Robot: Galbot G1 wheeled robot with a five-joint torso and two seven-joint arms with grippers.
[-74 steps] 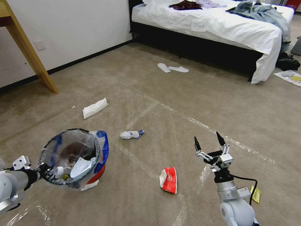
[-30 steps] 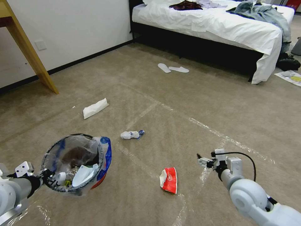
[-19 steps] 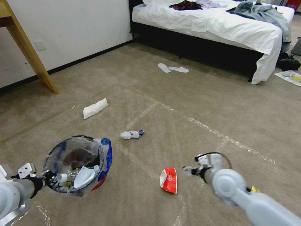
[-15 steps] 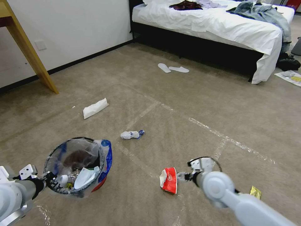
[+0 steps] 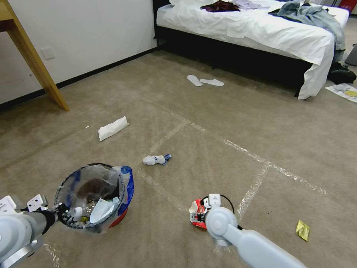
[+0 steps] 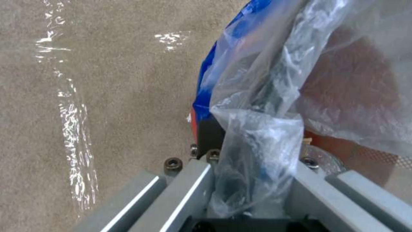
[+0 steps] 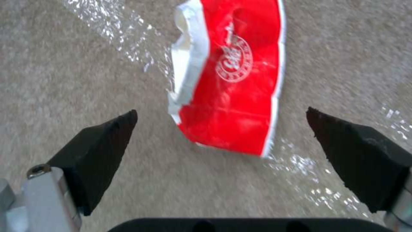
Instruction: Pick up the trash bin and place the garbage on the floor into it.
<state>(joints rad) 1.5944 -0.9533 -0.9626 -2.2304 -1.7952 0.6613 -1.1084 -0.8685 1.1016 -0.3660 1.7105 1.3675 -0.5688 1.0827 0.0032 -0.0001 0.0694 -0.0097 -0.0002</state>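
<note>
Fingers [image 7: 103, 154] of the right gripper [image 7: 221, 117] are spreading wide over the red wrapper [image 7: 234, 80]; left gripper [image 6: 253, 180] is clamping the bin [image 5: 95, 195] rim.

Beige carpet [image 5: 223, 123] covers the floor, with strips of clear tape [image 5: 256, 186] crossing it. A bed [image 5: 260, 29] with white sheets stands against the far wall, clothes heaped on top. Two white slippers [image 5: 204, 80] lie side by side near it. A wooden table leg [image 5: 35, 63] stands at the left wall
</note>
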